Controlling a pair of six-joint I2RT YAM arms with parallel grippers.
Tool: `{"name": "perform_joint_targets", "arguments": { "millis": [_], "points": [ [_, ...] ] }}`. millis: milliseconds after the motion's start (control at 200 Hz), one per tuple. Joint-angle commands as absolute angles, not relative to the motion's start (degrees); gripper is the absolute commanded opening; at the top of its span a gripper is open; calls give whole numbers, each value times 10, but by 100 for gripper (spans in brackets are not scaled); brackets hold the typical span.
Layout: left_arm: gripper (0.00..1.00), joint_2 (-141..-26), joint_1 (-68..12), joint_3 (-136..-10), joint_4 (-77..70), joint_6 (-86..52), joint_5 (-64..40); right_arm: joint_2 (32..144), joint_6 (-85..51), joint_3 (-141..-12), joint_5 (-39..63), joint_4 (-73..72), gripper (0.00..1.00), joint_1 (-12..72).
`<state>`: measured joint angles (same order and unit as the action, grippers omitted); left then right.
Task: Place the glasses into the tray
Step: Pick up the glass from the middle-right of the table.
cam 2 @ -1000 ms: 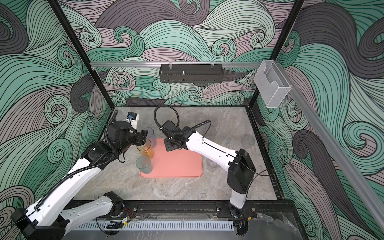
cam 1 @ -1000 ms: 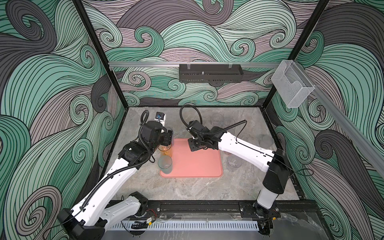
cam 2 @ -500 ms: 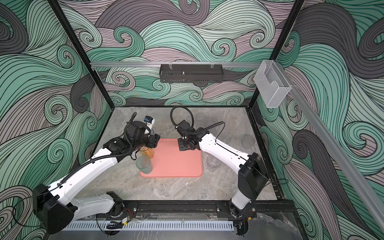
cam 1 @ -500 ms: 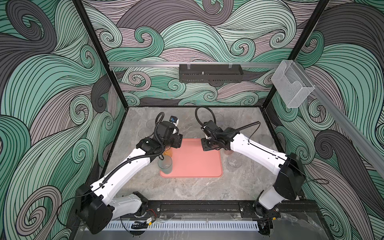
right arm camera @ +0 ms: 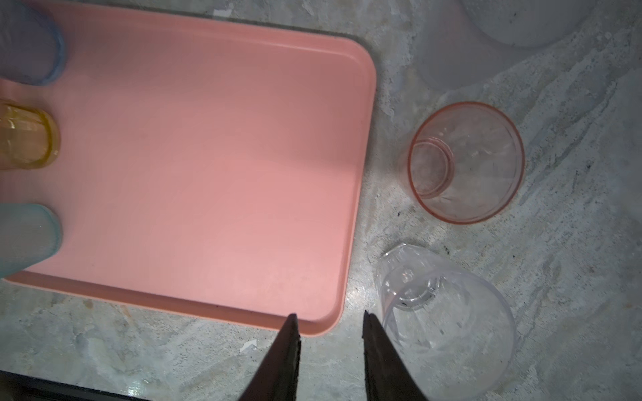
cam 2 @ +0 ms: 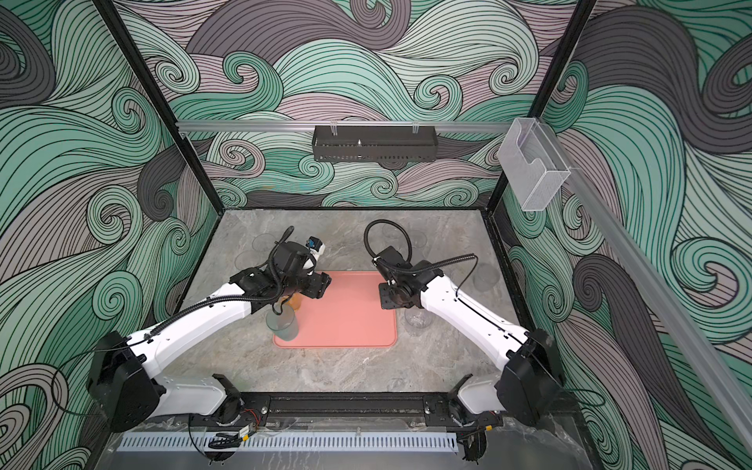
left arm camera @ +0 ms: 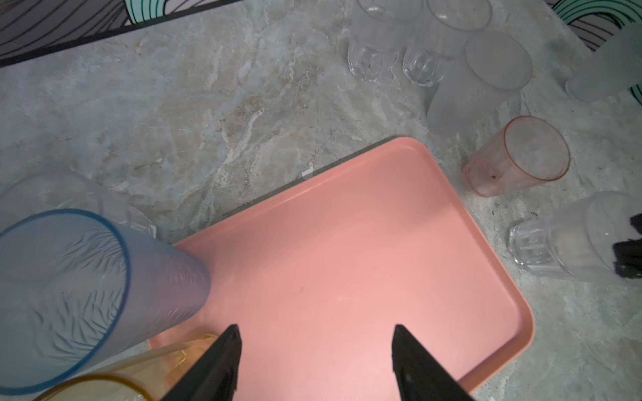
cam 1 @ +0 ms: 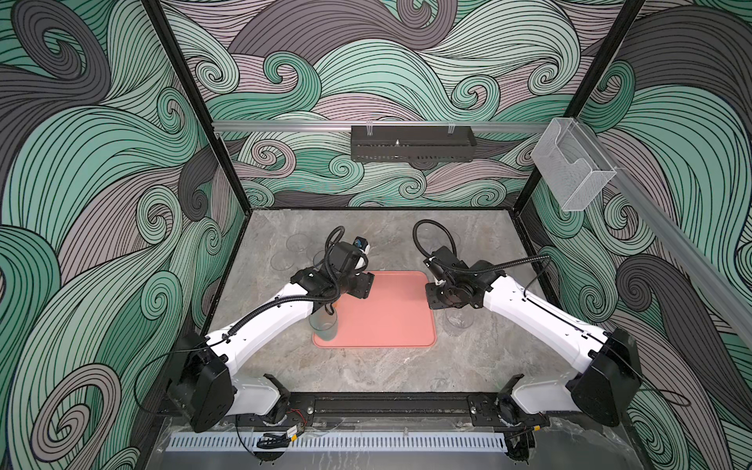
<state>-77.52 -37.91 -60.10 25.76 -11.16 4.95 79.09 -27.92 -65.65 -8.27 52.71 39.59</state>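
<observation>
3 tall glasses stand upright in a row along the left edge of the salmon-pink tray [cam 1: 390,309]: a blue-grey tumbler [left arm camera: 69,295], an orange tumbler [right arm camera: 27,139] and a teal tumbler [cam 1: 323,325]. The tray lies mid-way on the grey marble table [cam 1: 366,370]. The left gripper [left arm camera: 314,333] hangs over the tray's bare floor, jaws wide apart, holding nothing. The right gripper [right arm camera: 330,317] hangs at the tray's right edge, jaws narrowly parted, empty. Just beside that edge, on the table, stand a pink-red tumbler [right arm camera: 465,163] and a clear glass [right arm camera: 444,312].
</observation>
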Motion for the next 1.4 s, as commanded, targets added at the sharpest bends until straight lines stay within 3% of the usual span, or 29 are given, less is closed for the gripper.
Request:
{"name": "perform_joint_targets", "arguments": {
  "millis": [0, 491, 996, 1166, 1396],
  "points": [
    [71, -792, -388, -612, 272, -123, 36, 780, -295, -635, -98, 572, 34, 391],
    [71, -800, -392, -593, 281, -113, 48, 833, -302, -606, -97, 542, 31, 387],
    [71, -811, -410, -598, 302, -95, 84, 857, -311, -576, -105, 512, 15, 385],
    [71, -830, -434, -611, 324, -71, 117, 834, -316, -569, -100, 519, 6, 385],
    [71, -797, -439, -615, 311, -69, 108, 798, -321, -611, -98, 577, 3, 398]
  ]
}}
